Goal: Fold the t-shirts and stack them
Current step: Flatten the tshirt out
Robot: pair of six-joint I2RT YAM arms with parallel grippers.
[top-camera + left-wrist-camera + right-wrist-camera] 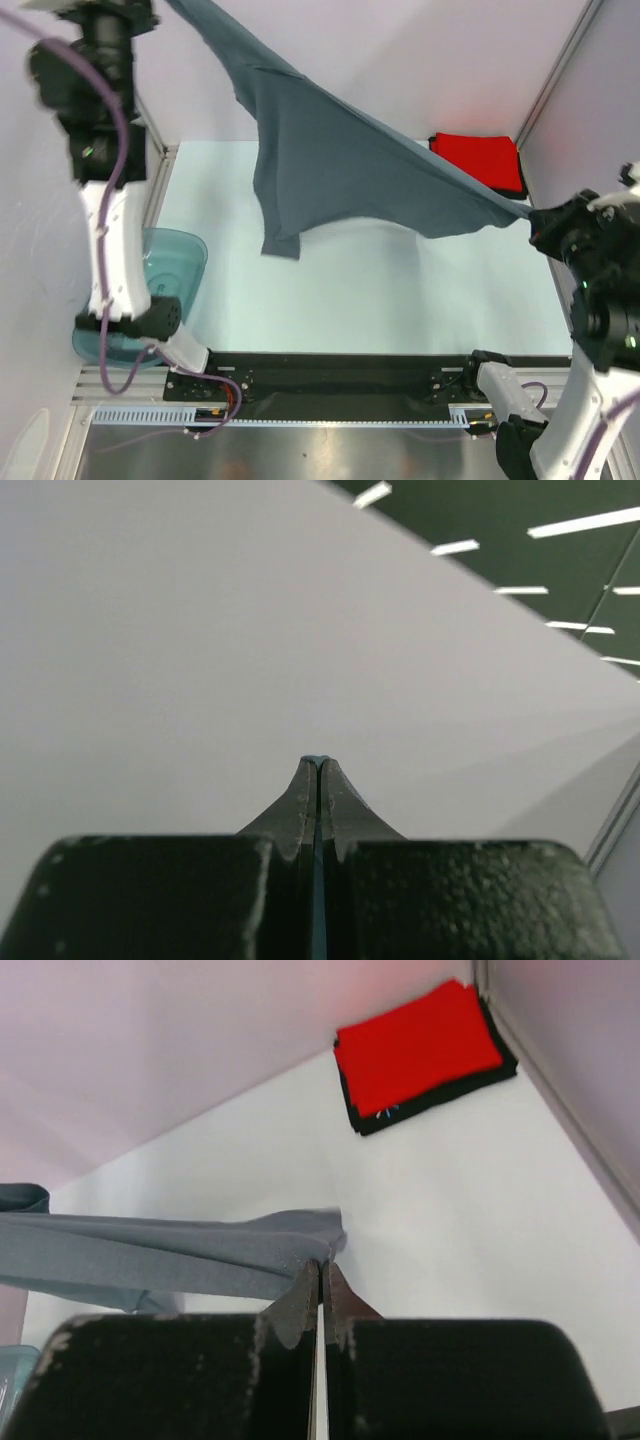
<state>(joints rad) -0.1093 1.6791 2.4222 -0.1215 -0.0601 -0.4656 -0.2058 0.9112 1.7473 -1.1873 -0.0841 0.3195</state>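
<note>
The grey shirt (340, 170) is held up in the air over the bench (400, 290), stretched between the two hands, its top edge pulled taut from upper left to the right side. The left hand (318, 765) is raised high at the far left; its jaws are pressed together, and a thin sliver of blue-grey cloth is pinched between them. The right hand (320, 1272) is likewise clamped shut, on a bunched corner of the same shirt. The body of the shirt hangs down below the taut edge, its lowest part on the left. At the far right corner of the bench the red shirt (480, 160) is seen folded on top of the folded black shirt (430, 1092). A teal tub (170, 260) sits at the near left, beside the left arm.
</note>
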